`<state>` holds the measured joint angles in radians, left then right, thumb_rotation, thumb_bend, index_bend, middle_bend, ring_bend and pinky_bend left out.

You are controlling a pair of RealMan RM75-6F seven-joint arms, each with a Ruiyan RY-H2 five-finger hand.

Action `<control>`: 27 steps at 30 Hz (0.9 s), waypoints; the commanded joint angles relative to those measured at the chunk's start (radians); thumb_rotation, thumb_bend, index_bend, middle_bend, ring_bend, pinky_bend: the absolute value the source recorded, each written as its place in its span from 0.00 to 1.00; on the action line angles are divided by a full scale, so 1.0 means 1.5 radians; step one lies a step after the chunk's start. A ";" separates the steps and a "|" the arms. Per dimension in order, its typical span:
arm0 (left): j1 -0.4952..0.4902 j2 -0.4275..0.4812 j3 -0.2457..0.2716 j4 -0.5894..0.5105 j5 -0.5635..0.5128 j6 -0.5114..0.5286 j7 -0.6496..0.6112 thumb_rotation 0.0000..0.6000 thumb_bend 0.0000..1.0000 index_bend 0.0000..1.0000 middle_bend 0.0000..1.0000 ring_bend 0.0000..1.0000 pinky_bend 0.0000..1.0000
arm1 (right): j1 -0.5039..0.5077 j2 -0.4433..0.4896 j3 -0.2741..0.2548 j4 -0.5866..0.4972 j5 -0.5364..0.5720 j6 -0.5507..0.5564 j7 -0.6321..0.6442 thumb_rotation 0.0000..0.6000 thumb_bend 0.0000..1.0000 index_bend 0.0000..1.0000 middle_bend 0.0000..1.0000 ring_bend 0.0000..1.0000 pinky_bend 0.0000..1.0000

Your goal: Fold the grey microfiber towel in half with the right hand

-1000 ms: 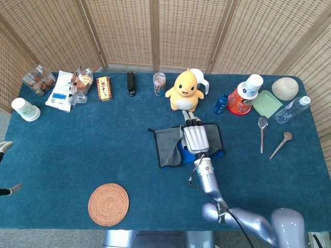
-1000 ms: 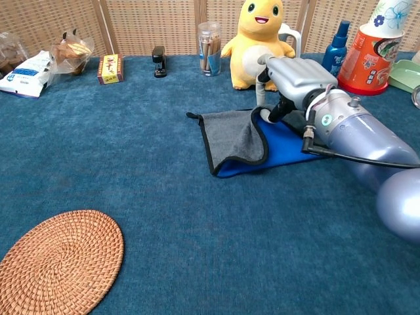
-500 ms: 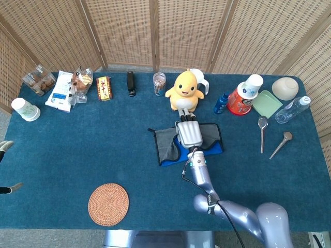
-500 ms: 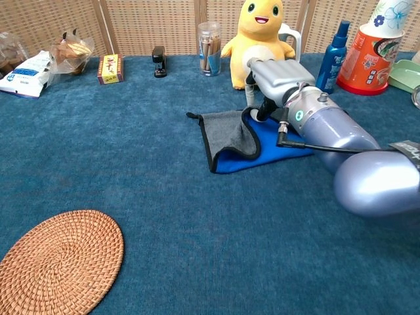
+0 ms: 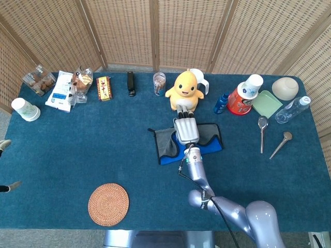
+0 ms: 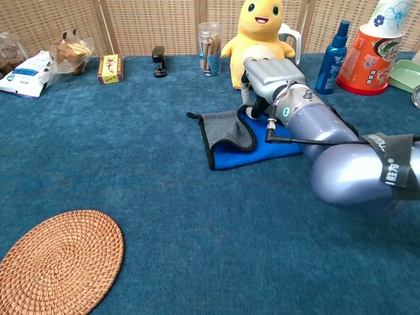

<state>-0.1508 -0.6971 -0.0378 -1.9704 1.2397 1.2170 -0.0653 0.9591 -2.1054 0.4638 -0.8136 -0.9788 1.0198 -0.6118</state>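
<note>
Woven rattan screens close off the back of a desk (image 5: 77, 155) covered in deep blue, short-pile carpet, and your towel (image 6: 226, 128) lies near its middle, just in front of the yellow plush duck (image 5: 184, 90). Its grey face is soft and matte with a dark stitched border; the blue underside shows where the top layer's front edge has been pushed back, so the cloth is partly doubled, long axis running left to right. Your right hand (image 6: 268, 77) sits above the raised edge, palm down with fingers pointing toward the duck; it seems to be holding the turned-over flap from above, but the fingers are hidden under the hand's body, so you cannot tell for sure how they are closed. The free left edge lies to the hand's left. The left hand (image 5: 4, 146) is barely visible at the desk's far left edge, well apart, and its state cannot be told. Further out: a round woven coaster (image 5: 108, 204) near the front, snack packets (image 5: 61, 90), a paper cup (image 5: 25, 109), a blue spray bottle (image 6: 335, 47) and spoons (image 5: 262, 133) to the right.
</note>
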 commanded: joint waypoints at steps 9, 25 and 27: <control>-0.002 0.000 -0.001 0.002 -0.005 -0.004 -0.003 1.00 0.10 0.00 0.00 0.00 0.00 | -0.001 0.003 0.003 0.004 0.020 -0.020 0.019 1.00 0.47 0.28 0.00 0.00 0.22; 0.003 -0.001 0.004 -0.007 0.009 0.006 0.008 1.00 0.10 0.00 0.00 0.00 0.00 | -0.033 0.070 -0.025 -0.121 -0.020 0.049 0.012 1.00 0.09 0.00 0.00 0.00 0.22; 0.004 -0.001 0.005 -0.007 0.011 0.008 0.008 1.00 0.10 0.00 0.00 0.00 0.00 | -0.042 0.080 -0.033 -0.140 -0.032 0.060 0.022 1.00 0.09 0.00 0.00 0.00 0.22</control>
<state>-0.1450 -0.6990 -0.0304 -1.9808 1.2561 1.2283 -0.0540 0.9087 -1.9988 0.4245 -1.0035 -1.0127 1.0956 -0.5891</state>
